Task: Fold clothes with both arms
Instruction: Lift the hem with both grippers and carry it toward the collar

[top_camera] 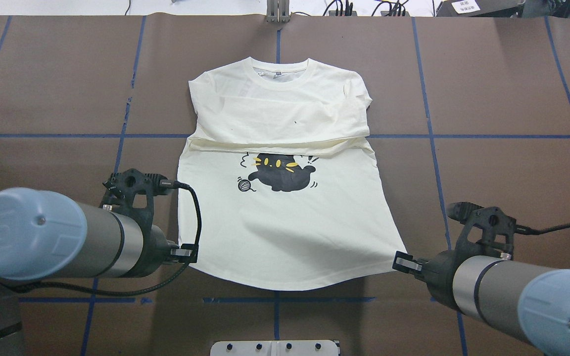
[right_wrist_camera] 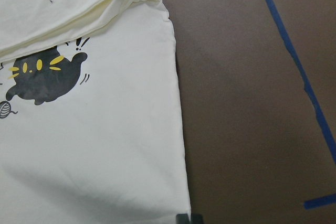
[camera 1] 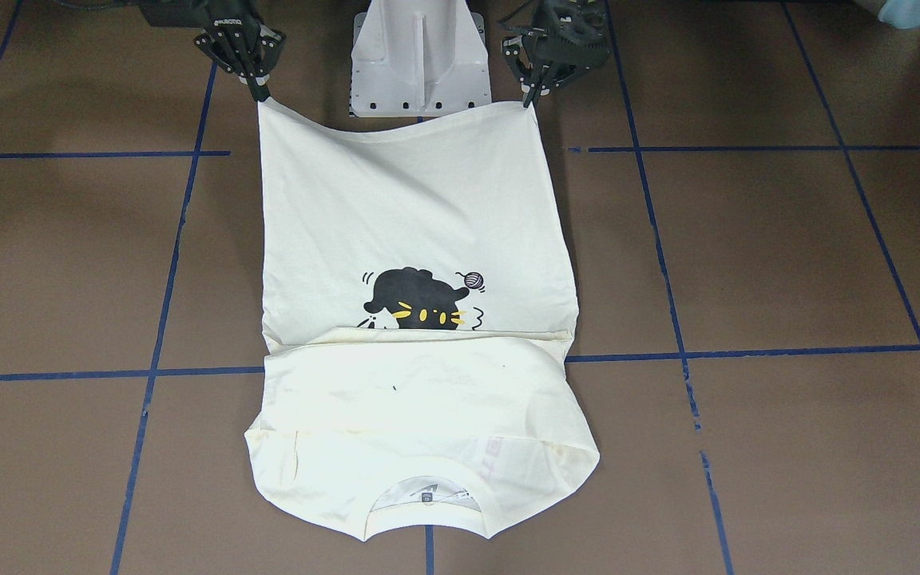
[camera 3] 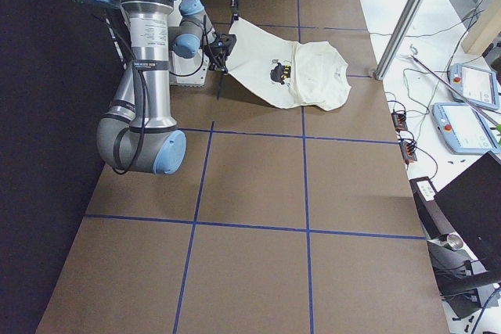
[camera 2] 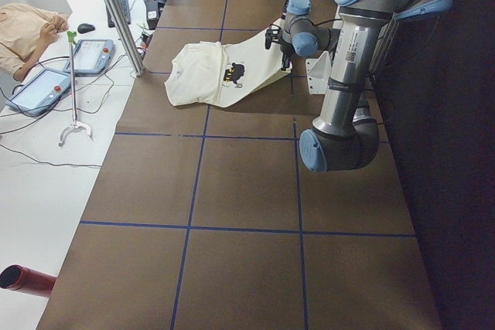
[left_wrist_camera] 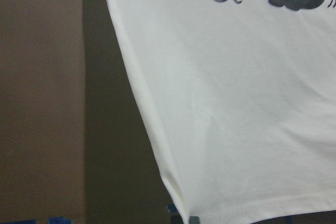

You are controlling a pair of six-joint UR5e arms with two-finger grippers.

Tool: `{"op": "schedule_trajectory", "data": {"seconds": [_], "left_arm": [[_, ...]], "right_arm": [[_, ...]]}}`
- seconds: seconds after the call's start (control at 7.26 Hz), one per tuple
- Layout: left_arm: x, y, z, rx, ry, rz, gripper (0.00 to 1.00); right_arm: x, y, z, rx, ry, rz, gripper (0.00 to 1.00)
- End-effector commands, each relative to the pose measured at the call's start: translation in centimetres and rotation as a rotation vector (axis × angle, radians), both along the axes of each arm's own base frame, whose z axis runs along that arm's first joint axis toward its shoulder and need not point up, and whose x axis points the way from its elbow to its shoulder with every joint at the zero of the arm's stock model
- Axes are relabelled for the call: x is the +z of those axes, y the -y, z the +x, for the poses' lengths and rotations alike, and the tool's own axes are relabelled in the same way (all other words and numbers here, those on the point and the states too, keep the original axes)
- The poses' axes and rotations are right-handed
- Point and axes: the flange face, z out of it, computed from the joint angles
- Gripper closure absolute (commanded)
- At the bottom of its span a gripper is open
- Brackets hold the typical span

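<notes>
One T-shirt [camera 1: 420,200]; two pincers closed on its hem corners, front-facing view: left gripper [camera 1: 529,100] at 1 o'clock, right gripper [camera 1: 260,94] at 11.

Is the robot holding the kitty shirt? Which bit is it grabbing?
Yes. The left gripper and right gripper each pinch one bottom-hem corner of the T-shirt, lifting that edge off the table.

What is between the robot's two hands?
The bottom hem of the T-shirt stretches between the left gripper and right gripper, each pinching one corner. The front-facing view shows it, the white pedestal just behind.
</notes>
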Motion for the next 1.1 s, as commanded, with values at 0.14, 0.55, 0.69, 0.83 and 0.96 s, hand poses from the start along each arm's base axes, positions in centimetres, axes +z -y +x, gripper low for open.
{"op": "schedule_trajectory", "data": {"seconds": [0.14,0.55,0.69,0.83,0.96], "left_arm": [[-4.7,-4.8,-7.6,0.128,-0.139,0.012,1.00],[-4.2,-4.0,-7.4,0.113,-0.097,-0.007,1.00],[-4.1,-1.6,-4.9,0.080,-0.061,0.008,1.00],[-4.3,3.0,-4.9,0.023,-0.022,0.077,1.00],[-4.2,6.7,-5.4,-0.016,0.009,0.120,1.00]], "right_arm": [[-4.1,-6.8,4.1,-0.260,0.041,-0.028,1.00],[-3.7,-3.2,6.0,-0.148,0.004,-0.027,1.00],[-4.1,-0.7,4.5,-0.111,-0.002,0.013,1.00],[-4.1,3.5,2.6,-0.032,-0.029,0.025,1.00],[-4.9,8.0,0.4,0.006,-0.055,0.059,1.00]]}}
